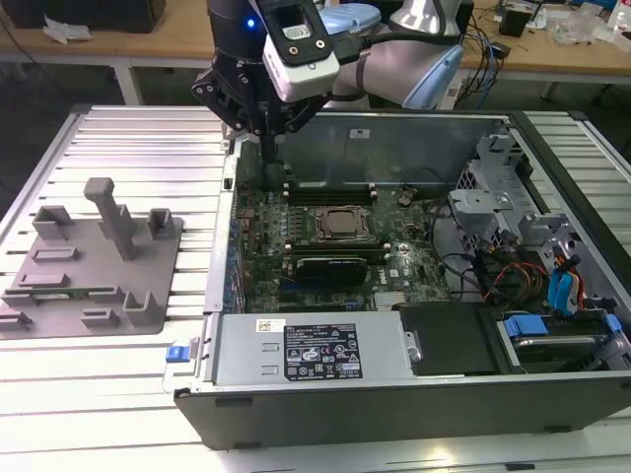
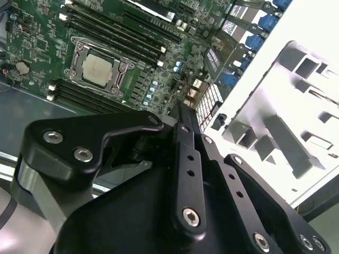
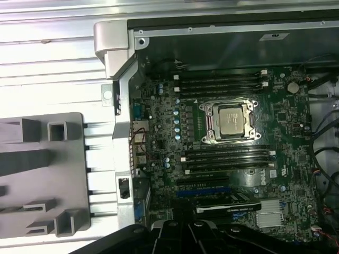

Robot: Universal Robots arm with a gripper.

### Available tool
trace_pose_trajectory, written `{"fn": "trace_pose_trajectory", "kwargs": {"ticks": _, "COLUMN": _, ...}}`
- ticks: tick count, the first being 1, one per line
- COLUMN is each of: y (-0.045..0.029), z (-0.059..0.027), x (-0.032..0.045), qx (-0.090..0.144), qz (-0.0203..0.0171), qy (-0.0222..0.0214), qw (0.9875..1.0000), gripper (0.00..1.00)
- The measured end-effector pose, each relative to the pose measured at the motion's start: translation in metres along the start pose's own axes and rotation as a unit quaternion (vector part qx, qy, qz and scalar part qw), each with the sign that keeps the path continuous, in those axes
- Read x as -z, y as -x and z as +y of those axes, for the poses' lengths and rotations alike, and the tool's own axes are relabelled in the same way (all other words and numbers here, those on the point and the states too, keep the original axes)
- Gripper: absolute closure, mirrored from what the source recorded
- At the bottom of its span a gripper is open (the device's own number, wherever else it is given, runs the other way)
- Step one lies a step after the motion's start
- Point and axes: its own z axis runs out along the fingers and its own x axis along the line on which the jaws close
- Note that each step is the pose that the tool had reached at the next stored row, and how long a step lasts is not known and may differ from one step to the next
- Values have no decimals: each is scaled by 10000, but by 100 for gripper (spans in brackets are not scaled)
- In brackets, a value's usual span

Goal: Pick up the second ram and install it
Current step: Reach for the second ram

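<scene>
One pincer (image 1: 270, 166) over case (image 1: 414, 414) | one processor (image 3: 232, 121) | one fixture (image 1: 89, 268)

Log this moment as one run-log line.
tool: over motherboard, at end of memory slots | computer case: open | grey fixture: on table, exterior view's left of case | held item: none

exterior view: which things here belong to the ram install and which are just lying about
Job in hand:
- hand, over the motherboard
- memory slots beside the processor

Lying about:
- grey fixture block
- black expansion card
- power supply
</scene>
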Motion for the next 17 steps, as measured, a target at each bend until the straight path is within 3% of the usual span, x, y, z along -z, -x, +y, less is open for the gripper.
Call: {"fn": "trace_pose_trajectory", "kwargs": {"ticks": 17, "y": -170, "z": -13, "x": 5, "qx": 0, "qz": 0, "qy": 0, "qw": 10000, "gripper": 92}}
